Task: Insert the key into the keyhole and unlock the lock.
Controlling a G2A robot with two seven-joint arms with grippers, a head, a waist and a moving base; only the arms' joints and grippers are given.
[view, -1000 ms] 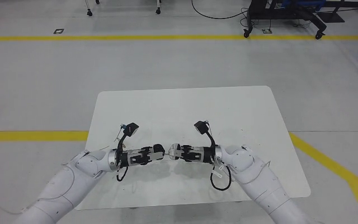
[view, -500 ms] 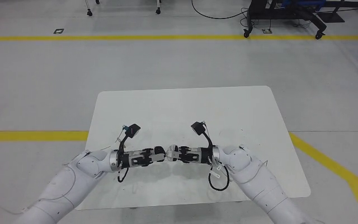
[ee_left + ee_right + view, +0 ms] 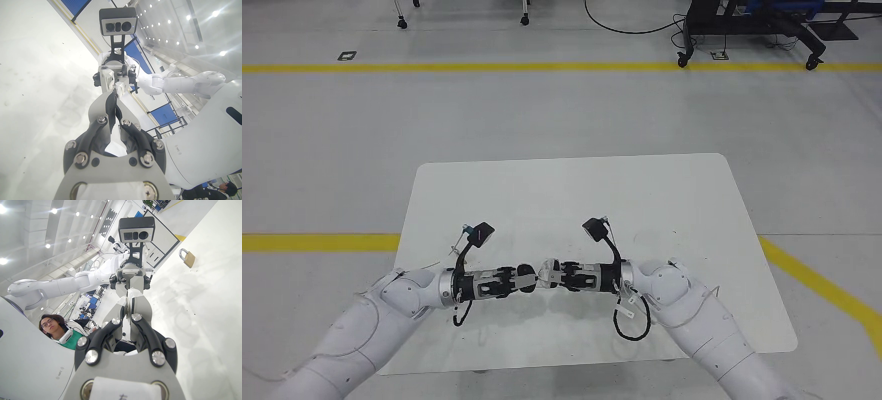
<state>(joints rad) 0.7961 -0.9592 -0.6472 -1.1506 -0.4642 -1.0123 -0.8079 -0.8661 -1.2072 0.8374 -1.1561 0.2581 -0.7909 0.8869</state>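
Observation:
My left gripper (image 3: 527, 277) and right gripper (image 3: 550, 274) meet tip to tip above the front middle of the white table (image 3: 662, 190). In the left wrist view my left gripper (image 3: 114, 98) has its black-padded fingers pressed together. A thin dark piece, apparently the key (image 3: 114, 92), runs from its tips into the right gripper's taped fingers (image 3: 108, 83). In the right wrist view my right gripper (image 3: 128, 300) is shut too, touching the left gripper's tips. A brass padlock (image 3: 189, 258) with a steel shackle lies flat on the table, apart from both grippers.
The tabletop around the two arms is bare white with a few dark specks. Its front edge lies just below the forearms in the top view. Yellow floor lines and a black wheeled frame (image 3: 752, 25) are well beyond the table.
The left gripper has closed from partly open, while the right one has stayed shut and nearly in place. Both arms sit slightly lower in the top view.

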